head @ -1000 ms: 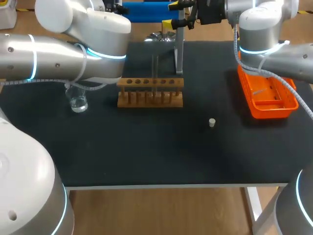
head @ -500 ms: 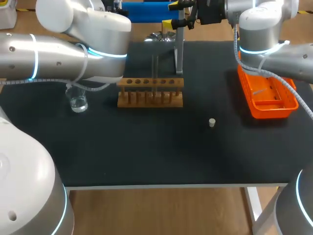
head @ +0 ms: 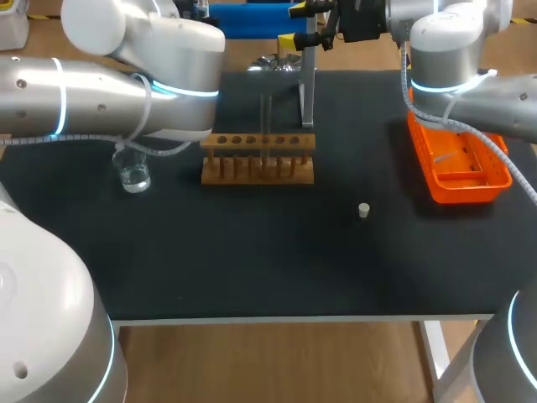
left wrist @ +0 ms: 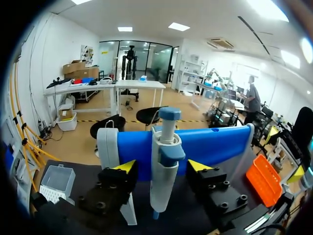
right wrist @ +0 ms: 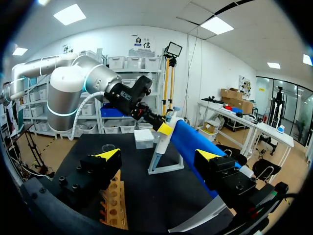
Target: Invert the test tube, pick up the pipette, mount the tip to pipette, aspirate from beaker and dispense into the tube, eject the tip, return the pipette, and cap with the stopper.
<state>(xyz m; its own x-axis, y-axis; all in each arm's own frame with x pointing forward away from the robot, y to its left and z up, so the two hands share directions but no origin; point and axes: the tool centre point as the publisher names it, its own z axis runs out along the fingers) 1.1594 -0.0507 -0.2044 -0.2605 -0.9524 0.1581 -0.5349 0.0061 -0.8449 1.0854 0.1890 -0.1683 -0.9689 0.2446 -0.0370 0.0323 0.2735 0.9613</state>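
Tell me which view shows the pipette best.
Left wrist view: the pipette stands close and nearly whole inside the open left end effector. The right wrist view shows it small, farther off, beside that end effector. The head view barely shows it.

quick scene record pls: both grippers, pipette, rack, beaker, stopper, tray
left gripper: open, one finger on each side of the pipette, not touching it
right gripper: open, empty, facing the stand
pipette: upright on the stand
rack: wooden, mid-table
beaker: left of the rack
stopper: loose on the mat, right of the rack
orange tray: right side of the table
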